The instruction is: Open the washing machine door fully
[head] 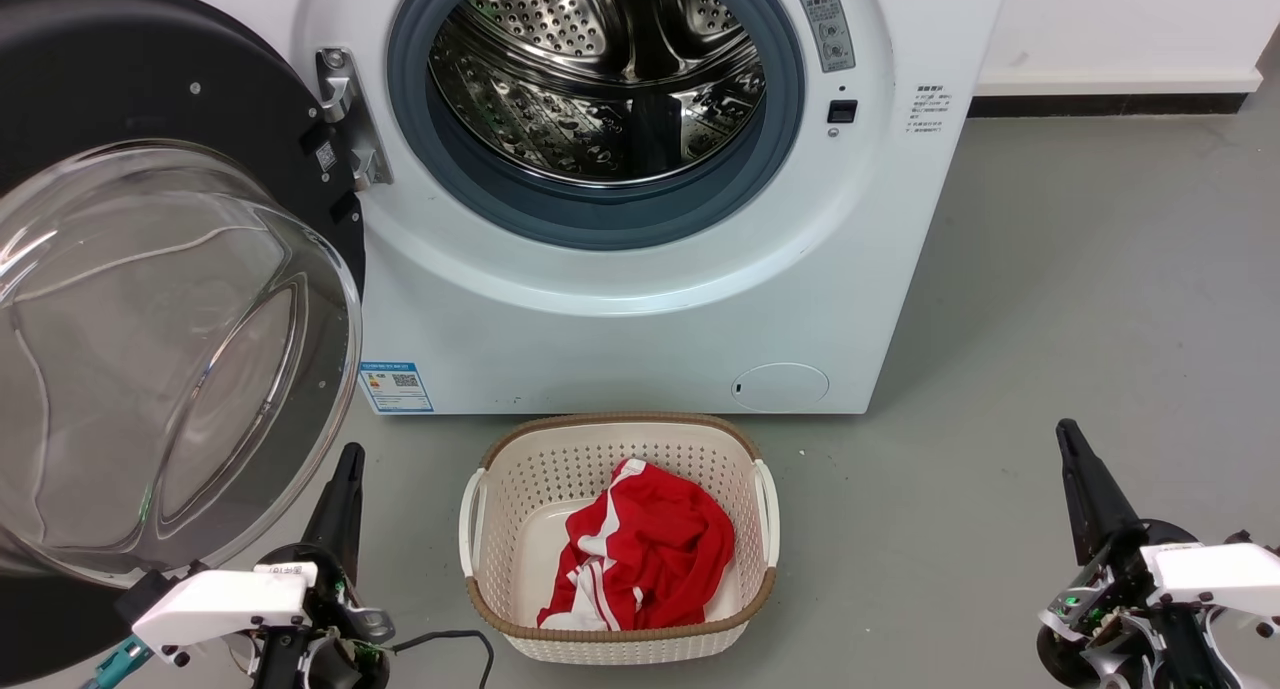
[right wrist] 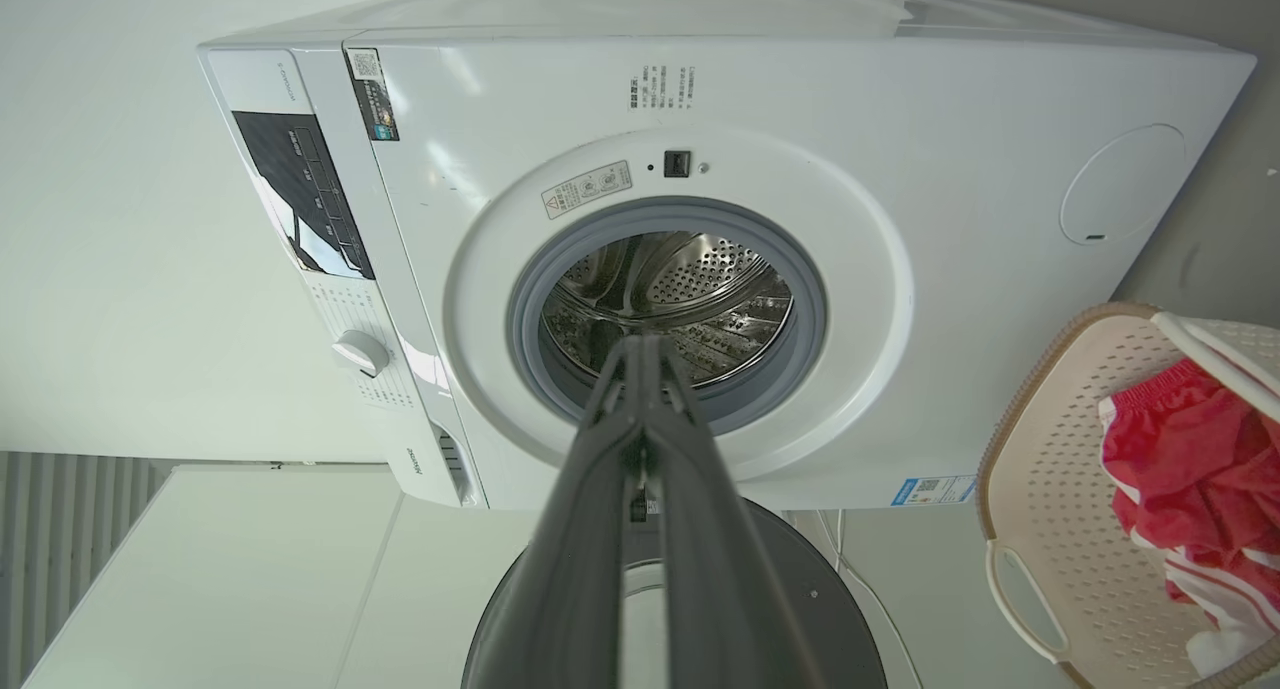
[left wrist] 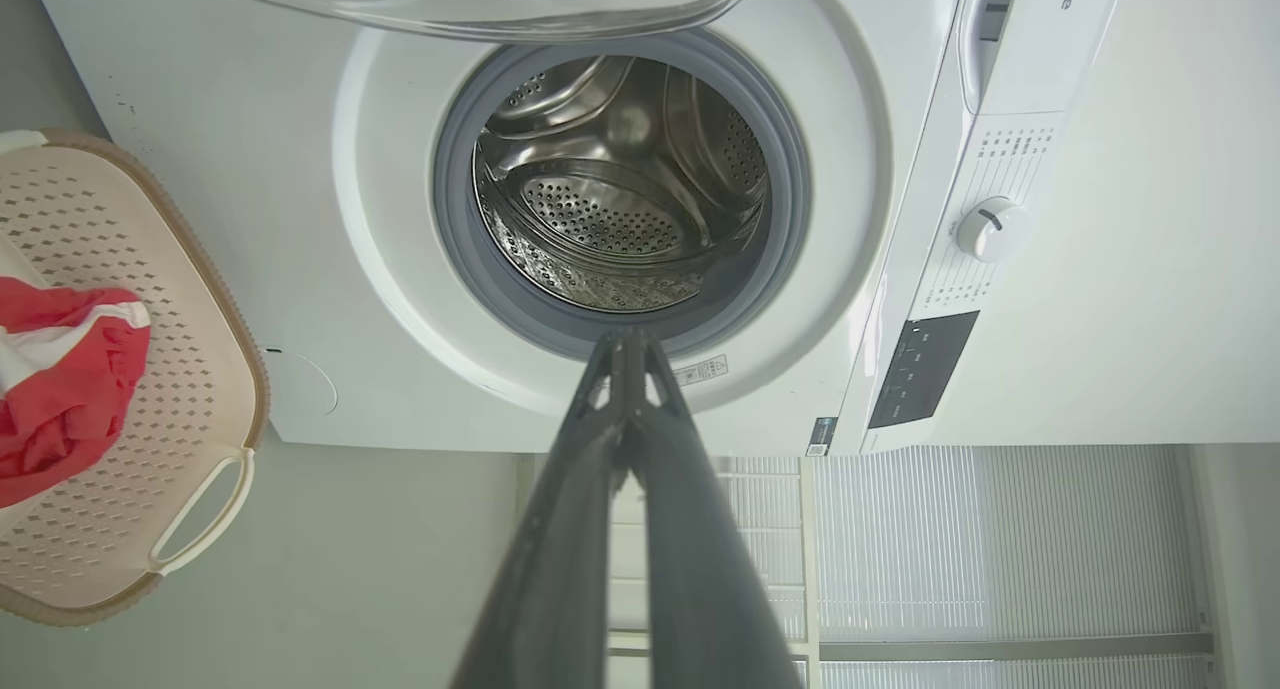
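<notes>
Grey floor [head: 1050, 299] spreads out before the washing machine [head: 640, 339], and I place everything else against that white box. Nearest me on the head camera, my left gripper [head: 350, 459] sits low in front of the machine's left corner. Its dark fingers are pressed together on nothing, and the left wrist camera shows the pair meeting at the tip. My right gripper [head: 1070, 439] sits out past the machine's right side, well apart from it, likewise clenched and empty.

Between the two, just in front of the machine's base, stands a cream perforated basket [head: 620, 644] with a brown rim. A red and white garment [head: 650, 559] lies crumpled inside it.

The washing machine door [head: 170, 299] hangs swung out to the left of the machine's opening on a metal hinge [head: 345, 109]. Its inner face is turned toward me, and the clear glass bowl bulges out just above the left gripper.

Further back, a grey rubber ring [head: 600, 219] frames the steel drum [head: 600, 79]. A small round white flap [head: 780, 387] sits low on the machine's front, toward the right. Behind the machine runs a white wall [head: 1120, 19] with dark skirting.
</notes>
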Controlling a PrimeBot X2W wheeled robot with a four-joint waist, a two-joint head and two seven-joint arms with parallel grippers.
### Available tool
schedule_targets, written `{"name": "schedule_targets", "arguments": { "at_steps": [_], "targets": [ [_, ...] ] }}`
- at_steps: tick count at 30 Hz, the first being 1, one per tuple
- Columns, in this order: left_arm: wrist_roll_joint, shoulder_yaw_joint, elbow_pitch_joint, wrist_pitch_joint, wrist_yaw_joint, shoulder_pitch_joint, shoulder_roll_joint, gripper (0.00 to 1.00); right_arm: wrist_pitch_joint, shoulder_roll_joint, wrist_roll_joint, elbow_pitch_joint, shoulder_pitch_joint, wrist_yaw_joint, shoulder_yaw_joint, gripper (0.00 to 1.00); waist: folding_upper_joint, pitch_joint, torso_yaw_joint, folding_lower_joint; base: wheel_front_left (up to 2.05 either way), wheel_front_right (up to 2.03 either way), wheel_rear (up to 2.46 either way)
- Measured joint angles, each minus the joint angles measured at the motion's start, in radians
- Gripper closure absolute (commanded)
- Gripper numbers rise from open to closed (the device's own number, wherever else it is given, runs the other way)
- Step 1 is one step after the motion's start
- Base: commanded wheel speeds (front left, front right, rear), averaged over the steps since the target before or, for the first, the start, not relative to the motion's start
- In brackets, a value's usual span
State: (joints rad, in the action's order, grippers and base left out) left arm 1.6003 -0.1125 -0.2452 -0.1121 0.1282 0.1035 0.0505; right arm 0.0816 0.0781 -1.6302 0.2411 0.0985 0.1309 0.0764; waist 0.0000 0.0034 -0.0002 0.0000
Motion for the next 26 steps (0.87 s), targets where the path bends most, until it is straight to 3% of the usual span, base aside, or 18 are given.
{"name": "schedule_targets", "arguments": {
  "at_steps": [26],
  "targets": [
    [0.013,-0.001,-0.001,-0.003,0.001,0.002,0.000,1.00,0.009,-0.007,-0.006,0.002,0.001,0.000,0.011,1.00,0.0000,0.000,0.000,0.0000,0.00,0.00,0.00]
  ]
}}
